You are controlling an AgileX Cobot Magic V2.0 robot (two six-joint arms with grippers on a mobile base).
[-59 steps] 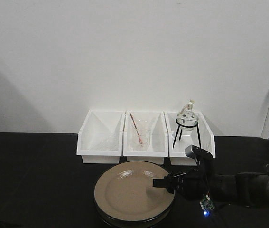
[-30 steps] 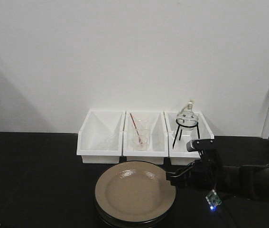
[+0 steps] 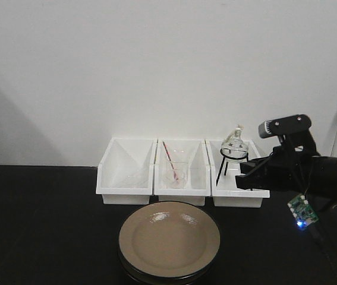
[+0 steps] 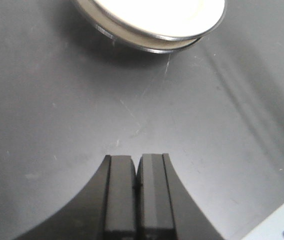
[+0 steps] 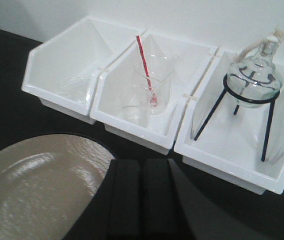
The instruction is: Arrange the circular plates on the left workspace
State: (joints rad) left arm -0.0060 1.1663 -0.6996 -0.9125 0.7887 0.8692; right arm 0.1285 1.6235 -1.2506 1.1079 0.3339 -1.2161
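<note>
Two tan circular plates lie stacked [image 3: 169,240] on the black countertop [image 3: 37,208], just in front of the white bins. The left wrist view shows both rims of the stack [image 4: 154,30] at the top, well ahead of my left gripper [image 4: 136,161], which is shut and empty low over the bare counter. My right gripper [image 3: 244,170] hangs raised to the right of the stack, in front of the right bin, touching nothing. In its wrist view the right gripper [image 5: 140,167] is shut and empty, and the top plate [image 5: 36,195] fills the lower left.
Three white bins stand in a row against the wall: the left bin [image 3: 125,172], the middle one with a glass beaker and a red rod [image 3: 174,169], and the right one [image 3: 235,193] holding a glass burner on a black tripod [image 3: 235,148].
My right gripper has lifted off the right side of the plate stack and moved up and to the right, level with the right bin. The plates have not moved.
</note>
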